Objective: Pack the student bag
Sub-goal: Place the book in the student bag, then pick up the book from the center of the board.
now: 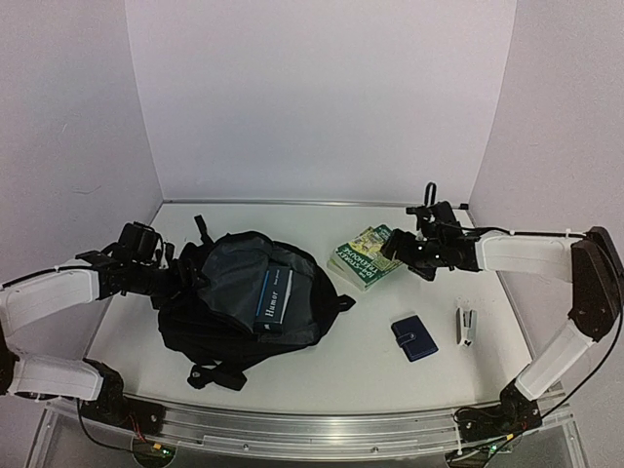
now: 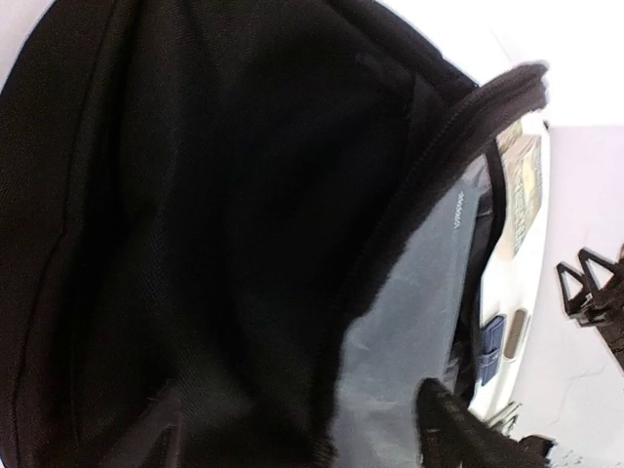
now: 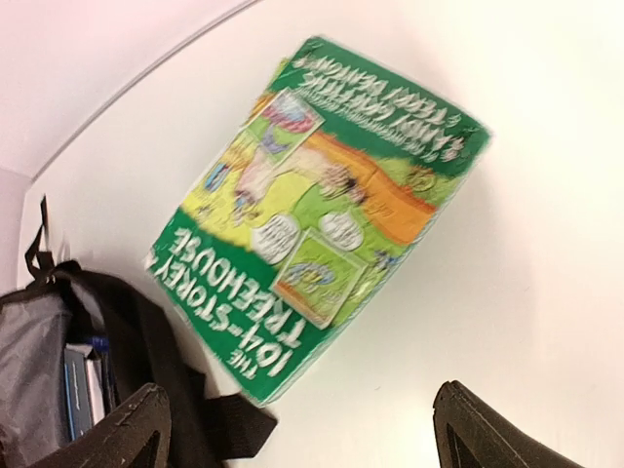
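The student bag point(image 1: 229, 297) lies on its back left of centre, its mouth open and grey lining point(image 2: 419, 322) showing. A blue book point(image 1: 275, 300) sticks out of the opening. My left gripper point(image 1: 177, 273) is at the bag's left rim; its fingers stand wide apart and open, with black fabric point(image 2: 195, 214) filling the view. A green picture book point(image 3: 322, 205) lies flat on the table right of the bag. My right gripper point(image 3: 312, 439) hovers just short of its near edge, open and empty, above the book point(image 1: 366, 255).
A dark-blue wallet point(image 1: 414, 336) and a small stapler point(image 1: 466, 325) lie on the white table at front right. A black bag strap point(image 3: 185, 390) reaches toward the green book's corner. White walls point(image 1: 322, 97) close in the back and sides.
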Robot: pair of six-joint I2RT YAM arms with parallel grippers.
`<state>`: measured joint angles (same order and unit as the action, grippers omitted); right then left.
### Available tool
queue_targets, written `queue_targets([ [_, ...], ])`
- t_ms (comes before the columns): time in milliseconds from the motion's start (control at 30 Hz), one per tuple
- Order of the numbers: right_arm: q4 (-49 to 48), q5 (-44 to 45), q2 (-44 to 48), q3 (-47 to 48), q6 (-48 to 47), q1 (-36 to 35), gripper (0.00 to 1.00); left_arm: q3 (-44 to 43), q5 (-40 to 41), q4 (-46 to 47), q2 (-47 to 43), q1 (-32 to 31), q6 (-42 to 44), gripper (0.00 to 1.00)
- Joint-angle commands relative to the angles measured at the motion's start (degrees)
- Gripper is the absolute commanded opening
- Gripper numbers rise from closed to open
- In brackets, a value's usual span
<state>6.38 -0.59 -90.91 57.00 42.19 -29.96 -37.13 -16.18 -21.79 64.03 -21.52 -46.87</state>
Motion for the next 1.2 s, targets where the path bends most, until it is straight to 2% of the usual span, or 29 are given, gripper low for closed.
queue_targets([
  [0, -10.3, -12.1, 1.1, -4.1, 0.1, 7.3, 0.93, -6.1, 0.6, -4.6, -3.4, 0.4, 4.6, 0.92],
  [100, -14.4, -16.2, -1.7, -5.1, 0.9, 10.8, 0.93, -8.1, 0.7, -6.4, -5.4, 0.6, 5.8, 0.98],
  [233, -17.7, -18.2, -5.1, -5.2, 1.7, 14.2, 0.90, -10.0, 0.6, -8.2, -7.4, 0.6, 6.3, 1.00],
  [333, -23.8, -21.4, -6.7, -7.4, 5.2, 17.0, 0.85, -10.2, 0.7, -8.5, -8.7, 0.7, 6.1, 1.00],
  [467, -28.8, -24.0, -9.6, -7.5, 7.4, 17.7, 0.83, -9.6, 1.0, -8.5, -9.7, 0.7, 5.7, 1.00],
  [933, -36.6, -27.3, -20.6, -4.0, 11.0, 20.1, 0.77, -8.5, 0.1, -7.8, -12.2, 0.7, 5.2, 1.00],
  [1167, -40.5, -28.8, -24.6, -2.6, 12.2, 20.8, 0.69, -8.8, 0.7, -8.9, -13.6, 0.7, 5.3, 1.00],
])
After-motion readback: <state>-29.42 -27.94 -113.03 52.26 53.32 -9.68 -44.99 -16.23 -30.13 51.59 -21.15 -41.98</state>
